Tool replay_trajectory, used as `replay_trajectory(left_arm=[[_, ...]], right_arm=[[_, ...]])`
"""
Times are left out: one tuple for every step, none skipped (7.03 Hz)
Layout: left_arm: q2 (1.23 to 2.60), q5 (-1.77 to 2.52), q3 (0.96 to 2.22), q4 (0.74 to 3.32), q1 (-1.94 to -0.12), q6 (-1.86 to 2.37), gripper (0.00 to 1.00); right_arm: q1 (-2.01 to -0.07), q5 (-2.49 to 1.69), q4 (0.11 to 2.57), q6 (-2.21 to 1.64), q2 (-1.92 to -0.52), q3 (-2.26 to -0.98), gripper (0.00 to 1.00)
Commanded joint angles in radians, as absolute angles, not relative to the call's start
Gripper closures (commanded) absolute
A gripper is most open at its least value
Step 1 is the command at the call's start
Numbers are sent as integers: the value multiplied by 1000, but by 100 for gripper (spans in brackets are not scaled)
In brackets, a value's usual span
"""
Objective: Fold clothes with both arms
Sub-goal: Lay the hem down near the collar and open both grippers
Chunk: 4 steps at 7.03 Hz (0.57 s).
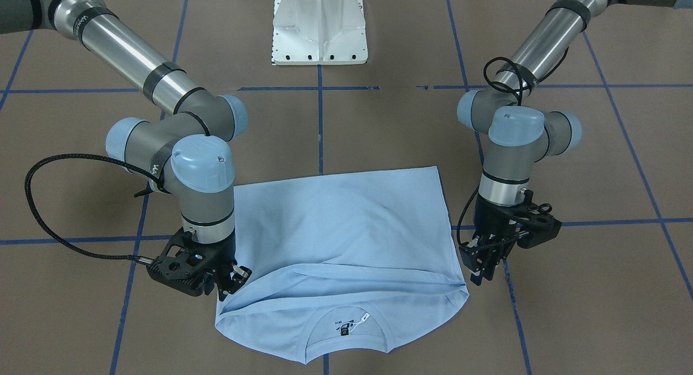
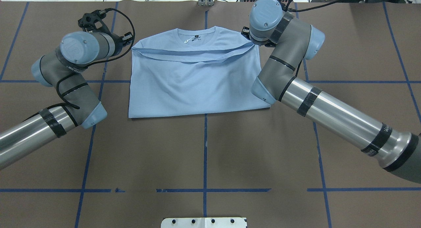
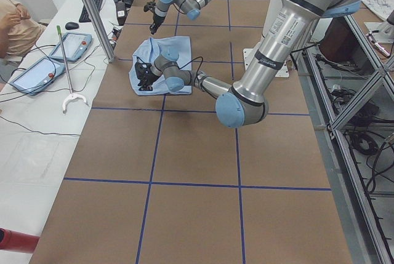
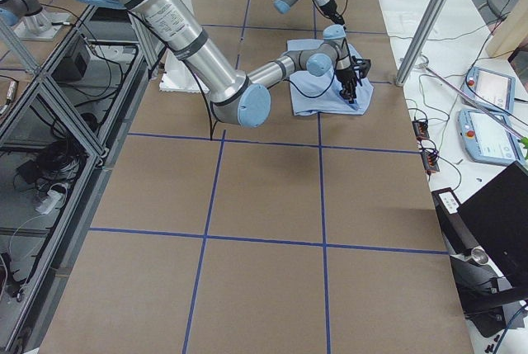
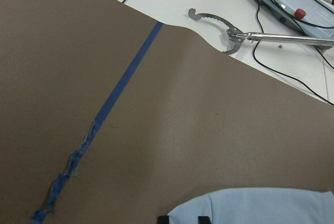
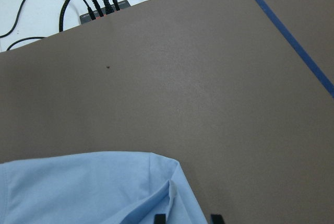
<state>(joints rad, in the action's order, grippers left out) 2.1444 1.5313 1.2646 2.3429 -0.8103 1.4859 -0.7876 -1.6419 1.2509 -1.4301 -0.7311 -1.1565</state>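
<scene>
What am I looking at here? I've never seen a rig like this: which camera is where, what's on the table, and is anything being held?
These are two robot arms, each ending in a two-finger gripper, with a white base between them. One picture faces the robot from across the table and one looks down from behind it. Two look along the table from its ends, and two come from cameras on the wrists. On the brown, blue-taped table lies one light blue T-shirt. Its lower part is folded up toward the collar, and the black neck label shows. The left gripper, on the right in the facing picture, sits beside one shoulder. The right gripper is at the other shoulder's edge. In both wrist pictures the fingertips stand apart, so nothing seems held.
</scene>
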Motion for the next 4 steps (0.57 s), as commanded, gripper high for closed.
replay_trajectory(left_arm=[[2149,1625,1279,2373,-830,1485,51],[2137,1649,1342,2367,-834,1491,51],[2132,1649,1359,2365,-836,1493,51],[2132,1648,1362,2364,-836,1491,51]], right_arm=[[-755,-1685,1235,-1440,-843,-1323,45],[-720,-1742,1236,-1446,-1000,-1530,41],[-677,-1743,1244,-1567,-1076,-1640,39],[-648,-1741,1235,-1648,-1106,-1653,39]])
